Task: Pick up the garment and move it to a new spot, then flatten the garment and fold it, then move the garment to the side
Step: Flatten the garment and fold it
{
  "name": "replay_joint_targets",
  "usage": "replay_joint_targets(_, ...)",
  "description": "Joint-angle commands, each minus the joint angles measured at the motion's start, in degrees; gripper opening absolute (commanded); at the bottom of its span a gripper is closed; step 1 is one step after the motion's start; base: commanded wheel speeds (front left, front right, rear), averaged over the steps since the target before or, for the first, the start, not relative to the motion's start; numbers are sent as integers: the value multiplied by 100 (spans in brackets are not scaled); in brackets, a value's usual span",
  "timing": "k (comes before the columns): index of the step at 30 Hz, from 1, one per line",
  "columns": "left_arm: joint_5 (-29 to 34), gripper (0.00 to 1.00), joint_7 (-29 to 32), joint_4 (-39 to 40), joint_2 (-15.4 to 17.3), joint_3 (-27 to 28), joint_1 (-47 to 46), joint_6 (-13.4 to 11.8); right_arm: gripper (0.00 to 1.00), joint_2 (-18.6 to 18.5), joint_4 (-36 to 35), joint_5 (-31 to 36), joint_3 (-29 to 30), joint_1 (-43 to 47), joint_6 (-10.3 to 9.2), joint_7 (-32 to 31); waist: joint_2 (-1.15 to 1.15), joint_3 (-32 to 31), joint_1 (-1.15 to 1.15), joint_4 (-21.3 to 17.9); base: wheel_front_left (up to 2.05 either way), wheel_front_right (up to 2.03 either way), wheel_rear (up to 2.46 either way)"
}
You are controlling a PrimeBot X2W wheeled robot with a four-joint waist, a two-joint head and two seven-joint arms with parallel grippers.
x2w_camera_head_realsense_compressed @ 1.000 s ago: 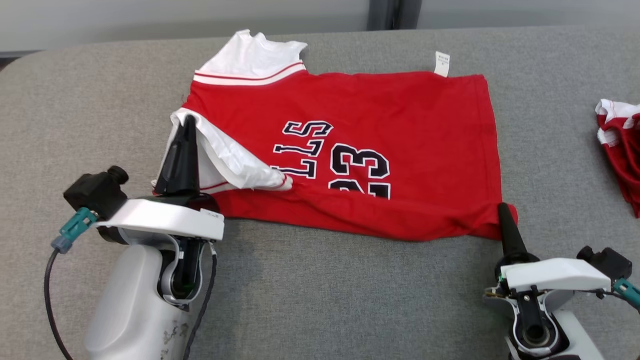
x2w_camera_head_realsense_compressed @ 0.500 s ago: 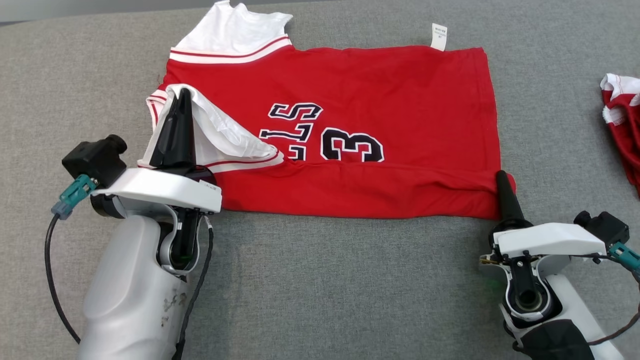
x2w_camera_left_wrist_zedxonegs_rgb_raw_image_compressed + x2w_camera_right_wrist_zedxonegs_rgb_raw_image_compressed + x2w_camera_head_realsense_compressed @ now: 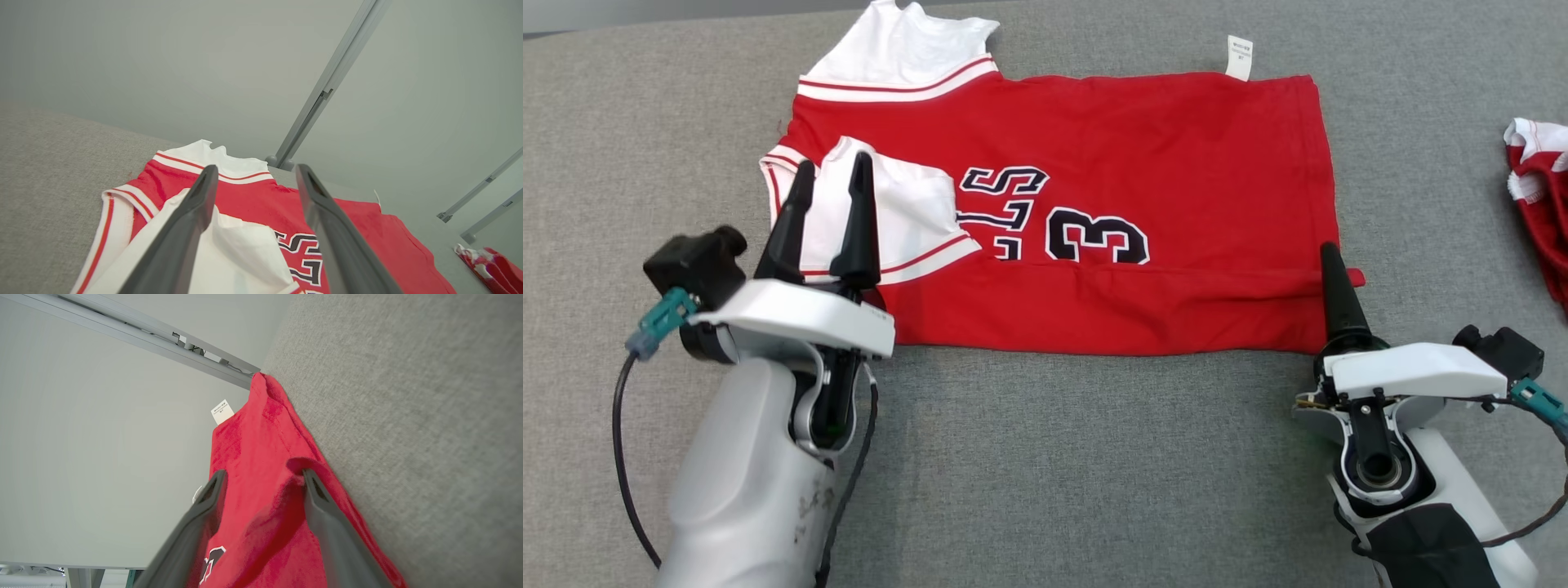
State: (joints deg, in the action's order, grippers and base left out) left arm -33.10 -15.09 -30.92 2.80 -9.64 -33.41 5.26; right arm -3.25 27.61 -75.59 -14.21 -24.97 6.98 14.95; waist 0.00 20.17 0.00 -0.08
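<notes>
I see the red jersey [image 3: 1143,163] lying flat mid-way across the grey table [image 3: 1054,457], its near edge folded over. Toward the table's left, my left gripper [image 3: 833,163] holds its fingers spread over the white sleeve [image 3: 907,212]. Toward the table's right, my right gripper [image 3: 263,475] has parted fingers with the jersey's corner between them.

The garment [image 3: 1176,147] is coloured red, with white sleeves edged in red stripes and black figures outlined in white. A white label [image 3: 1240,58] is seen at 1 o'clock. The counter [image 3: 1045,457] is covered in flecked grey.
</notes>
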Motion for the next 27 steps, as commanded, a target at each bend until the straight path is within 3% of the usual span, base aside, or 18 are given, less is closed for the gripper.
replay_joint_targets(1,-41,100,-9,85,25,-3,135,18,100,52,41,-50,-26,-128,91,2,0,-20,0,15,0,0,0)
replay_joint_targets(12,-117,100,-9,920,18,175,1150,-38,100,4,-182,606,695,-161,64,17,0,-237,0,203,0,0,0)
replay_joint_targets(18,-133,100,-9,1181,21,360,1690,-83,100,13,-526,1893,1357,183,64,19,0,-440,0,249,0,0,0)
replay_joint_targets(27,-89,100,125,721,70,377,2207,-131,100,17,-1068,3263,1481,979,64,0,0,-728,0,189,0,0,0)
